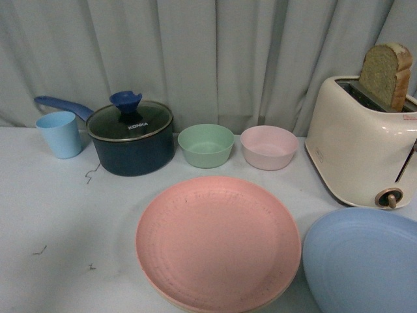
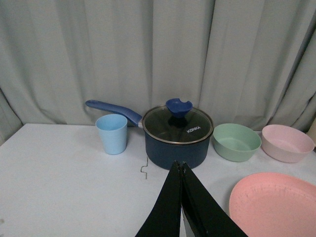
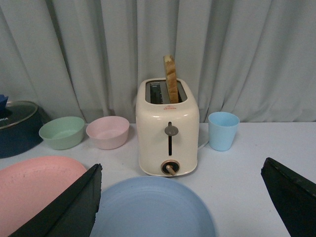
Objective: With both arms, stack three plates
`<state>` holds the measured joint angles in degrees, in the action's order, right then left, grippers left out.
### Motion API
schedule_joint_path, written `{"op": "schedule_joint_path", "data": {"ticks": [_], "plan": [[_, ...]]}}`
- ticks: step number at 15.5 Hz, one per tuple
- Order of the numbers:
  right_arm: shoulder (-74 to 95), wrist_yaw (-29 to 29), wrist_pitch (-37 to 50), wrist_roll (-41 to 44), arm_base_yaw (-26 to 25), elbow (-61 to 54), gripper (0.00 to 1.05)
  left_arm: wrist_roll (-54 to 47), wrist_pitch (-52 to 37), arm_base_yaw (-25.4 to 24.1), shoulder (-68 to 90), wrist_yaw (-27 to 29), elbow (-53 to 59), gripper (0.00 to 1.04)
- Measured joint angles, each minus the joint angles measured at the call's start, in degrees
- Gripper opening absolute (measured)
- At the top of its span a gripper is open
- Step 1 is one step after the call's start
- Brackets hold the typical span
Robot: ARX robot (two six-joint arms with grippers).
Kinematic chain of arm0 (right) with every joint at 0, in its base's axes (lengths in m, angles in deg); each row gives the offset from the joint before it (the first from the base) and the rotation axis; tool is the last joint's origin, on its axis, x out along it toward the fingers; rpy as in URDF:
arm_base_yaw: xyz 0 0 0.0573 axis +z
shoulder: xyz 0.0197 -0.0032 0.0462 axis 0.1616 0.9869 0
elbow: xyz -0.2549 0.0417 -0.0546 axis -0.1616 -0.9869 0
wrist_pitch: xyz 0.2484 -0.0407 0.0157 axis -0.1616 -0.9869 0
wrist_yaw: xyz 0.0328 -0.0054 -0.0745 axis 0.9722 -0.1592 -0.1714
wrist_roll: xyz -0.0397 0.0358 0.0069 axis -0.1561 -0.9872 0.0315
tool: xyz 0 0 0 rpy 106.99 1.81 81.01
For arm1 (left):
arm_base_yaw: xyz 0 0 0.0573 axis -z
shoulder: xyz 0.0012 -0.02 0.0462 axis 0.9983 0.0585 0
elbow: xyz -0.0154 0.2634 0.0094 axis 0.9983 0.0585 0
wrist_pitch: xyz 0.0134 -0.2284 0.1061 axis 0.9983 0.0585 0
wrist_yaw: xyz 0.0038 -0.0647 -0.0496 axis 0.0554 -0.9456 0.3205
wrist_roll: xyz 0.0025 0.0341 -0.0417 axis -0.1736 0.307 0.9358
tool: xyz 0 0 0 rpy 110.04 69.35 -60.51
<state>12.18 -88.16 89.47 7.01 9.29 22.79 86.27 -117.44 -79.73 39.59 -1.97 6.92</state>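
L gripper (image 2: 179,169): we see its fingers pressed together w/ nothing betw. them, over bare table (image 2: 59,177), short of the pot (image 2: 175,138). R gripper (image 3: 181,168): fingers wide apart, empty. In its wrist view the blue plate (image 3: 153,207) lies betw. them, not touched, just in front of the toaster (image 3: 168,128). Pink plate (image 1: 218,241) sits centre-front; blue plate is just to its right, edges nearly meeting. A paler rim (image 1: 285,287) shows under pink's near edge; we can't tell if it's a 3rd plate. Green bowl (image 1: 206,145) & pink bowl (image 1: 269,147) sit behind.
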Motion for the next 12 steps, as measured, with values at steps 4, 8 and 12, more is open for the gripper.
{"op": "schedule_joint_path", "data": {"ticks": [4,8,12], "plan": [[0.0,-0.04,0.02,-0.02,0.0,0.0,0.98,-0.02,5.99,-7.26,-8.87,-6.1,3.15,0.02],[0.0,-0.02,0.0,0.0,0.0,0.0,0.98,-0.04,8.61,-6.84,-14.19,-6.93,5.62,0.02],[0.0,-0.02,0.0,-0.02,0.0,0.0,0.98,-0.04,15.91,-6.86,-22.45,-6.95,5.62,0.02]]}}
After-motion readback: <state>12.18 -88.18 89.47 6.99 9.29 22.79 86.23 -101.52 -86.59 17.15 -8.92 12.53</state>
